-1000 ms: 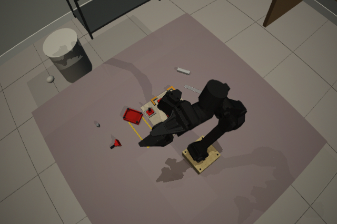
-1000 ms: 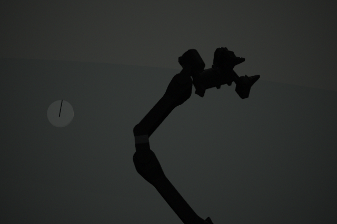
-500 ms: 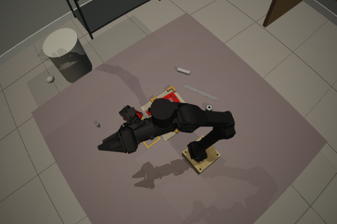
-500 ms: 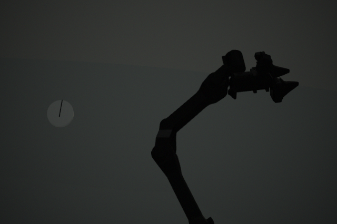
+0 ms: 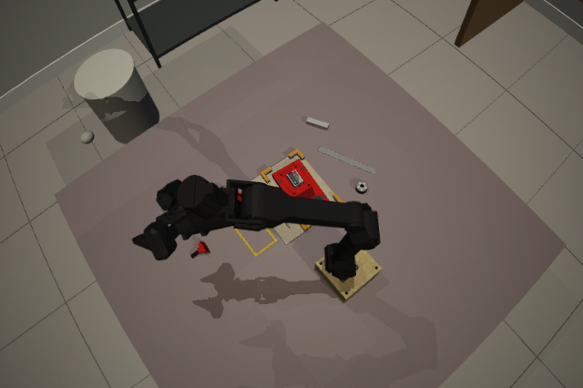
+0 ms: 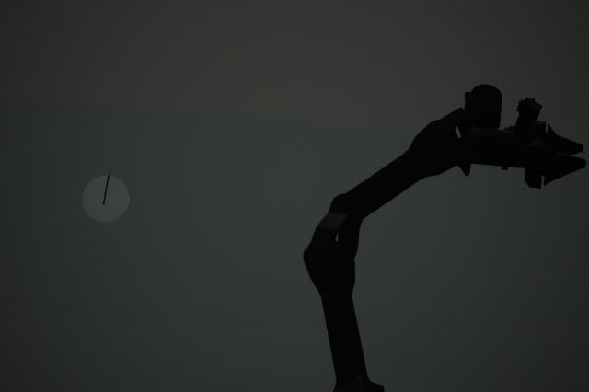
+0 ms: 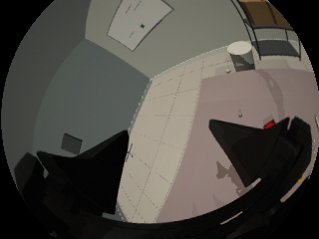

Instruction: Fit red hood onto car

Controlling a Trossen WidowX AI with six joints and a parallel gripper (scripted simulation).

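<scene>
The red chassis sits on the beige jig board with the grey engine block on its deck. The arm hides the chassis's lower end, and the pegs are too small to make out clearly. The red hood lies on the table left of the jig, mostly hidden under the arm in the top view. A red patch that appears to be the hood shows behind the right finger in the wrist view. My gripper is open and empty, raised high, out to the left beyond the hood.
A small red-and-black part lies near the yellow outline. A white block, a grey strip and a small wheel-like part lie behind and right of the jig. A bin and shelf stand beyond the mat.
</scene>
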